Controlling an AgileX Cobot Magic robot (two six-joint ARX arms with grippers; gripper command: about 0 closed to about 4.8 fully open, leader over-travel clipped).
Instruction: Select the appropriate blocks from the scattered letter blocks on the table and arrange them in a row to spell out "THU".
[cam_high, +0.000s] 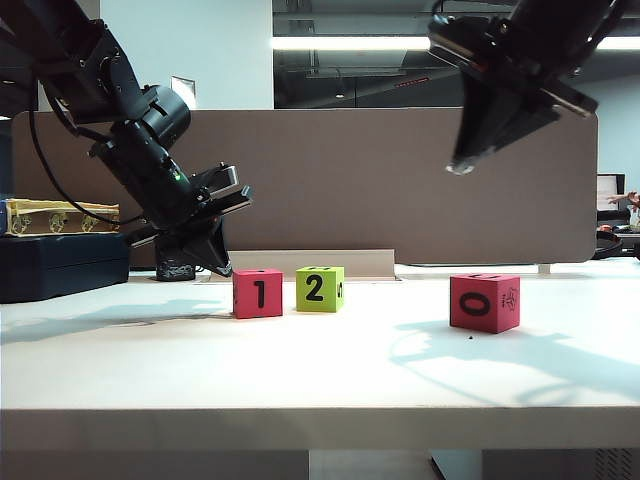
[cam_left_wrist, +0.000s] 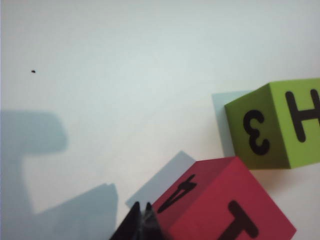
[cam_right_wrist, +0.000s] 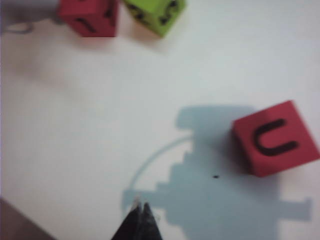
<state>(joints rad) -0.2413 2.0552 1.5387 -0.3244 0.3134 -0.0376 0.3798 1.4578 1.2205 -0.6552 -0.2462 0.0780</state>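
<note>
Both pincers, left (cam_left_wrist: 142, 220) and right (cam_right_wrist: 141, 216), shut, tips in view.

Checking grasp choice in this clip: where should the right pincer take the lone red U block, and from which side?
From above, pads on two opposite side faces of the red U block. It sits flat on the table, U upward, apart from the red 1 block and green block, so all sides are free. The right pincer, shut, hangs high above; the left pincer is low beside the 1 block.
</note>
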